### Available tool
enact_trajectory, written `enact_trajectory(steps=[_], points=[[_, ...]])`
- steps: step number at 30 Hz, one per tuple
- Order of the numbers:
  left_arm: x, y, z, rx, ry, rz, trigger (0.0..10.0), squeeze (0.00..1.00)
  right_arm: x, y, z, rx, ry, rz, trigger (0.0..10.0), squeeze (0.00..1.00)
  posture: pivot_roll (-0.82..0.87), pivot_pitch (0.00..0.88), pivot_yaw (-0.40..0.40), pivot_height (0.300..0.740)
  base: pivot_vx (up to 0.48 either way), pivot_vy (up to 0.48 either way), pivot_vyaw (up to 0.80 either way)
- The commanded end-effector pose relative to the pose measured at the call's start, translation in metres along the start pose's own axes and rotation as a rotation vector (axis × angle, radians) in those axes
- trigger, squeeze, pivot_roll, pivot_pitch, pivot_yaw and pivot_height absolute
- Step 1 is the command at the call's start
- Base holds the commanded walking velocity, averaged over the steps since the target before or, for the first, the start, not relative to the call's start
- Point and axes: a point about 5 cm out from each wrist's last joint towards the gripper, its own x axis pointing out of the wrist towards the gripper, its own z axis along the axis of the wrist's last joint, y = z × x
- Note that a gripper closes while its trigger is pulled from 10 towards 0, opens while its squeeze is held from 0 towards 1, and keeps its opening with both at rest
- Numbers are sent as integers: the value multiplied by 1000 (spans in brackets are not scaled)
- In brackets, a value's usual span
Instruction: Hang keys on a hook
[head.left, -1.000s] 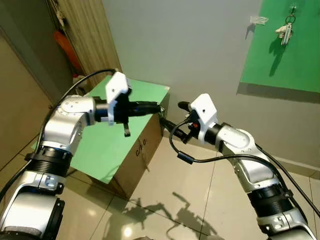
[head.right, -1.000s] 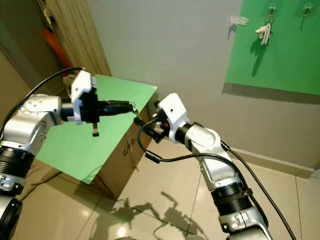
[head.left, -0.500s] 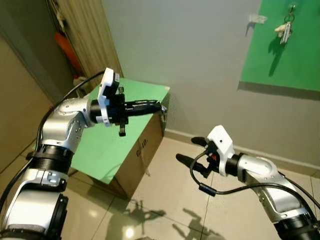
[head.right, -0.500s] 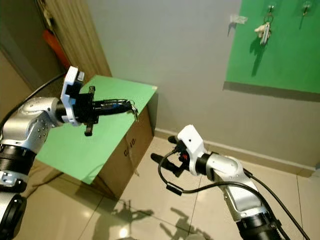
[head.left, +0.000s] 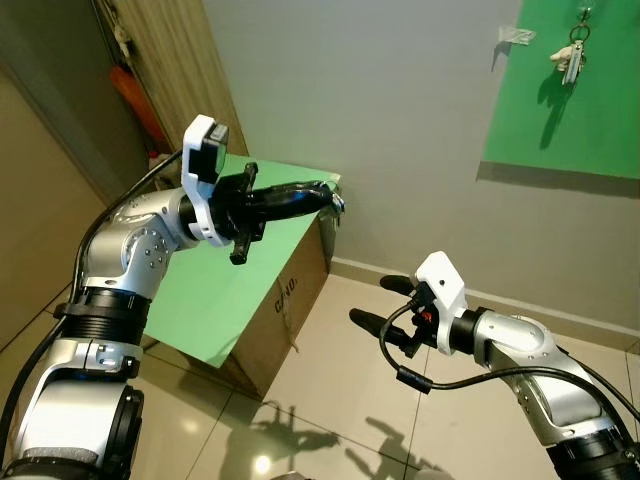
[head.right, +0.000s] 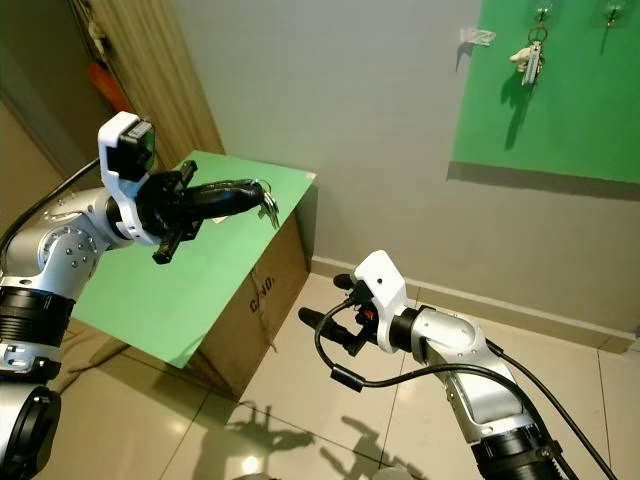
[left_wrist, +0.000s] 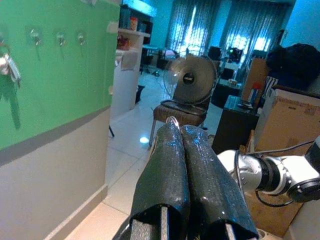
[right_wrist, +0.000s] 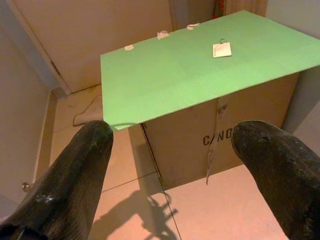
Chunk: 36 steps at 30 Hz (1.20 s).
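The left gripper (head.right: 262, 196) is held up in the air above the cardboard box (head.left: 285, 290), at the box's corner nearest the wall. Its jaws are clenched on a set of keys (head.right: 268, 207), which hang down from the tips. In the left wrist view the two black fingers (left_wrist: 165, 165) press tight together, with a bit of metal ring poking out at the tip.

The box has a green sheet (head.right: 190, 270) on top. A small white tag (right_wrist: 221, 49) lies on that sheet (it shows in the right wrist view).

The right gripper (head.left: 378, 302) is low, beside the box and over the tiled floor (head.left: 330, 390). Its jaws are spread wide apart and hold nothing. It points toward the box.

Up on the wall, far from the box, is a green board (head.right: 545, 90). There are hooks (head.right: 610, 14) along its top. Another bunch of keys (head.right: 526, 58) already hangs from one hook there. A piece of clear tape (head.right: 476, 38) sticks to the grey wall just beside the board.

The keys in the left gripper are well apart from the board.
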Motion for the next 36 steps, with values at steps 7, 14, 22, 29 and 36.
enact_trajectory(steps=[7,14,22,29,36], points=[[0,-1,7,31,12,3,0,0,5,0,17,-34,-44,8,10000,0,-264,7,172,740,0,0,0],[-8,8,-15,120,266,137,0,0,2,-6,28,-44,-71,-7,10000,0,-263,9,171,740,0,0,0],[-31,32,-33,239,362,600,0,0,3,-37,24,12,-161,-385,10000,0,-255,4,176,740,0,0,0],[-66,30,-65,216,171,1192,0,0,-3,-30,0,63,-222,-604,10000,0,-230,0,179,740,0,0,0],[-58,-18,-137,159,213,1367,0,0,-2,-19,-21,82,-227,-662,10000,0,-210,0,159,740,0,0,0]])
